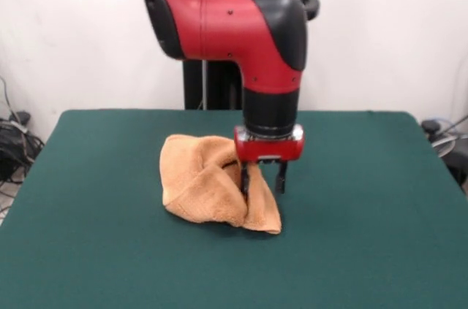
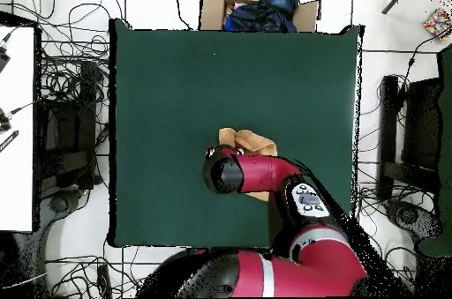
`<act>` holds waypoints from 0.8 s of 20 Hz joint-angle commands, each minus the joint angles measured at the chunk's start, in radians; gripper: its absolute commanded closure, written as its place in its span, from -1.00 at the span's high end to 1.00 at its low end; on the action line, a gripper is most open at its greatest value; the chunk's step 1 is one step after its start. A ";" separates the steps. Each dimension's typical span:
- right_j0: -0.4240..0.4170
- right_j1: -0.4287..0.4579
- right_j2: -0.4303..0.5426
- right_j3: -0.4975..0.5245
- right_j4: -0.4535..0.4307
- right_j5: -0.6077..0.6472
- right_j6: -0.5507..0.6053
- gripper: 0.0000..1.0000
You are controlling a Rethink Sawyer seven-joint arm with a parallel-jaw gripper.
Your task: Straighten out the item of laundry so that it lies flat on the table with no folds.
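Bare green worktop [image 1: 351, 250] is noted nearest, then mid-worktop the laundry [image 1: 201, 185] is found still bunched and folded, far from flattened, its 3 o'clock edge apparently touched by the lowered end effector [image 1: 263, 179].

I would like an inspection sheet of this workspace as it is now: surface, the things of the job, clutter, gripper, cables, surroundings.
Surface: green table, no damage visible.
Job's things: orange towel near the table's middle, crumpled with folds, not flat.
Clutter: nothing seen on the table.
Gripper: gripper down at the towel's edge; one finger seems pressed into the cloth, the other beside it; it is open.
Cables: many cables on the floor around the table; none seen on the table.
Surroundings: cardboard box with dark cloth at the table's far edge; white wall behind the robot.
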 commanded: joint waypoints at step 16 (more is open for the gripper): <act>0.081 -0.187 -0.018 0.150 0.112 0.122 0.186 1.00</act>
